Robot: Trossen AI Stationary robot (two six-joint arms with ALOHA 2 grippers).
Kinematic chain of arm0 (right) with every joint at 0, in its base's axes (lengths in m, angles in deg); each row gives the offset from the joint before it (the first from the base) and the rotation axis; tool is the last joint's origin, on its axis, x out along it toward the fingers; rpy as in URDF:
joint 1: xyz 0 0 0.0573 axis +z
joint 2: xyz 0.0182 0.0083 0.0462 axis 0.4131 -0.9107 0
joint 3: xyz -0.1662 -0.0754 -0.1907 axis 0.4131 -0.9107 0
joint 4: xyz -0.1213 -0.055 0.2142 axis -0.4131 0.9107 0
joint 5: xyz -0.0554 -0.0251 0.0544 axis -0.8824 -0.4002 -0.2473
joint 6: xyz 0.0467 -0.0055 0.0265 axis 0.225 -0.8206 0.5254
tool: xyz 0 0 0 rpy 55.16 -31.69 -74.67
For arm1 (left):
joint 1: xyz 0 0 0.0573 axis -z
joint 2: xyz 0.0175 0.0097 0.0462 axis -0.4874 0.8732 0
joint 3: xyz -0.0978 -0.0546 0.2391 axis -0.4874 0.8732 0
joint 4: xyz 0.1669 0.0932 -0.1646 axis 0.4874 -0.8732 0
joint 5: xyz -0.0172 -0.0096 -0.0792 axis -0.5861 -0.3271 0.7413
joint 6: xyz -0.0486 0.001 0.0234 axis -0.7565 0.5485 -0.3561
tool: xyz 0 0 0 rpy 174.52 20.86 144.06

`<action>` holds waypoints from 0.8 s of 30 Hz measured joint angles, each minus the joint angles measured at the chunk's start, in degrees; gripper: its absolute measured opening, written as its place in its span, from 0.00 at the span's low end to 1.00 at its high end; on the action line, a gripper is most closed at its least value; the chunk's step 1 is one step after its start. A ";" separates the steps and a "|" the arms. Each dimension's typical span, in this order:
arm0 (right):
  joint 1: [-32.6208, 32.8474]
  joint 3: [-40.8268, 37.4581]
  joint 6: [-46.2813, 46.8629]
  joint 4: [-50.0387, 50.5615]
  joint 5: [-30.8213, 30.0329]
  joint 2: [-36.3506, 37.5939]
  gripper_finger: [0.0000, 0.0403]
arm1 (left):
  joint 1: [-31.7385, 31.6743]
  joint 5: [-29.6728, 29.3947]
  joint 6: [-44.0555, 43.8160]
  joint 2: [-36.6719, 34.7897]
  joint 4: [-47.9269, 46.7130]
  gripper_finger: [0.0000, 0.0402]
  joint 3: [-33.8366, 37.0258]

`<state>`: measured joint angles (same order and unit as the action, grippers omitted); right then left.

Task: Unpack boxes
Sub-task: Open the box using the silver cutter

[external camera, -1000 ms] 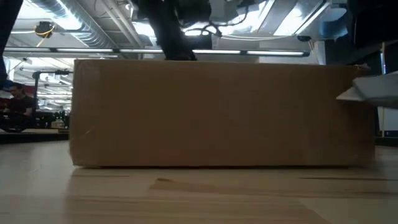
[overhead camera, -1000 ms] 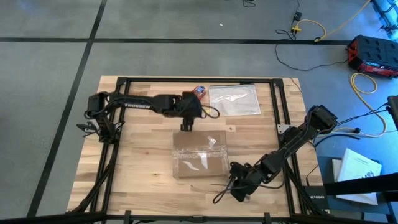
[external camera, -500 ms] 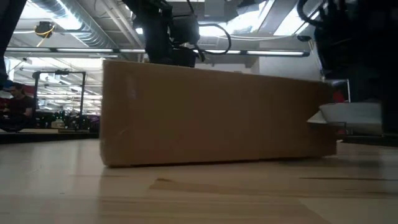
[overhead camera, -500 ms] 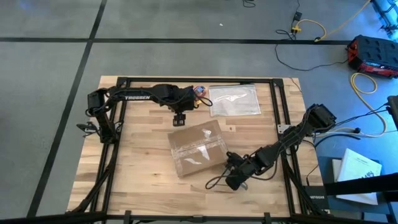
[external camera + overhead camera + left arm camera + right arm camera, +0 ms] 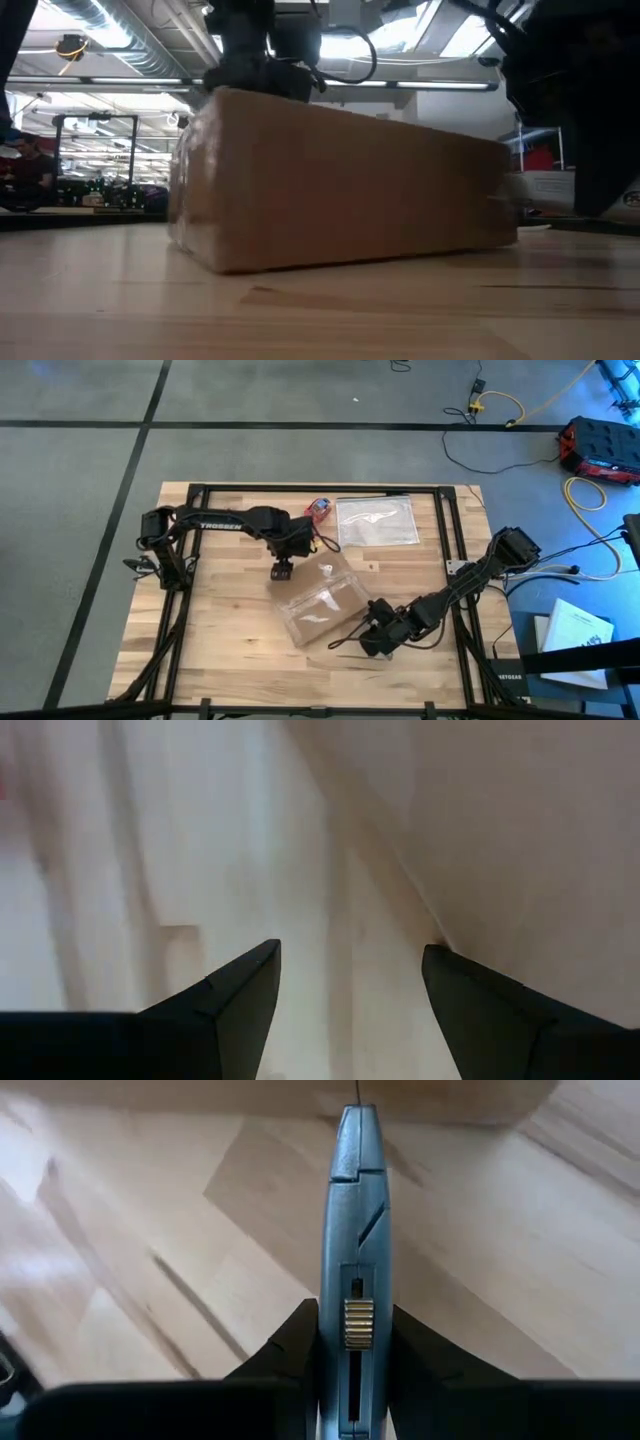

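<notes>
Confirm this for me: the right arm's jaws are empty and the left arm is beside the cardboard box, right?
Not quite. The right gripper is shut on a grey-blue utility knife, as the right wrist view shows. The left gripper is indeed beside the cardboard box.

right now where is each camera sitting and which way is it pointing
High view: above the table, looking straight down; both arms, the cardboard box between them, the plastic bag.
Low view: at table-top height, looking level across; the box's side, arms above it.
Left wrist view: on the left arm, looking down at the table past the open left gripper.
Right wrist view: on the right arm; right gripper shut on a blue-grey cutter.
Shared: high and low both show the box.
</notes>
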<state>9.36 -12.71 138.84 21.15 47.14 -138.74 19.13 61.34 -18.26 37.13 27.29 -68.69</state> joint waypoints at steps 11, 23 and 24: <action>-0.61 -0.01 3.61 3.34 -5.04 0.02 0.15 | 4.36 1.27 -0.09 0.02 -6.44 0.58 0.00; -6.51 -0.05 -2.70 3.60 -5.47 0.04 0.15 | 9.87 10.36 -2.93 0.07 -7.45 0.58 0.00; -7.04 -0.05 -3.39 3.57 -5.48 0.06 0.15 | 10.52 10.54 -2.92 0.07 -7.25 0.58 0.00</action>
<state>2.32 -12.76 135.46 24.72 41.66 -138.68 29.65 71.88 -21.18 37.20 20.04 -68.69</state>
